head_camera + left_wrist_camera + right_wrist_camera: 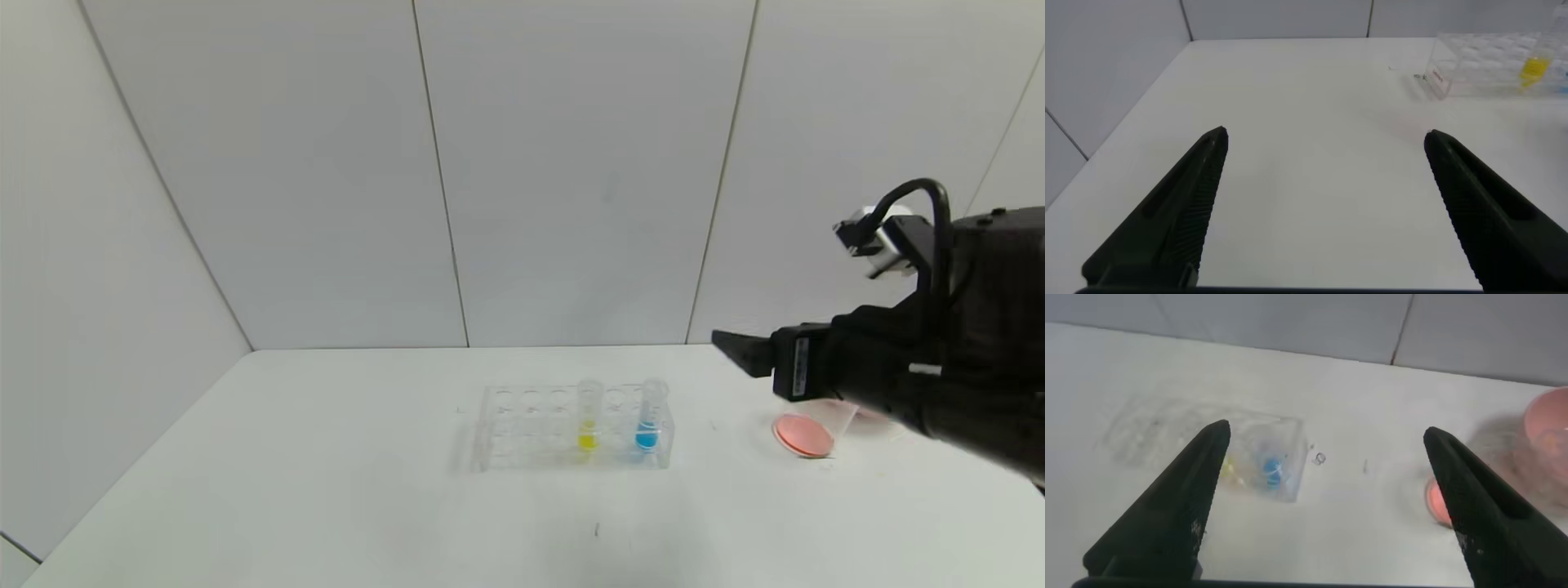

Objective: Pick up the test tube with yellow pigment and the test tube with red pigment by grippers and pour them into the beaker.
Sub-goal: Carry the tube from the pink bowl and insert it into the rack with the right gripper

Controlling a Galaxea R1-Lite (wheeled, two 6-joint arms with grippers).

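Observation:
The test tube with yellow pigment [587,425] stands upright in a clear many-holed rack [522,425] at mid table; it also shows in the left wrist view [1533,69]. The test tube with red pigment is not in view. The beaker [804,433] stands right of the rack with red-orange liquid in its bottom; it also shows in the right wrist view [1437,498]. My right gripper [739,349] is open and empty, raised well above the height of the beaker [1327,433]. My left gripper [1326,137] is open and empty over bare table, well left of the rack.
A tube with blue liquid [649,425] stands in the rack to the right of the yellow one. A pink bowl [1552,416] sits beyond the beaker, mostly hidden by my right arm in the head view. White walls close the table's back and left.

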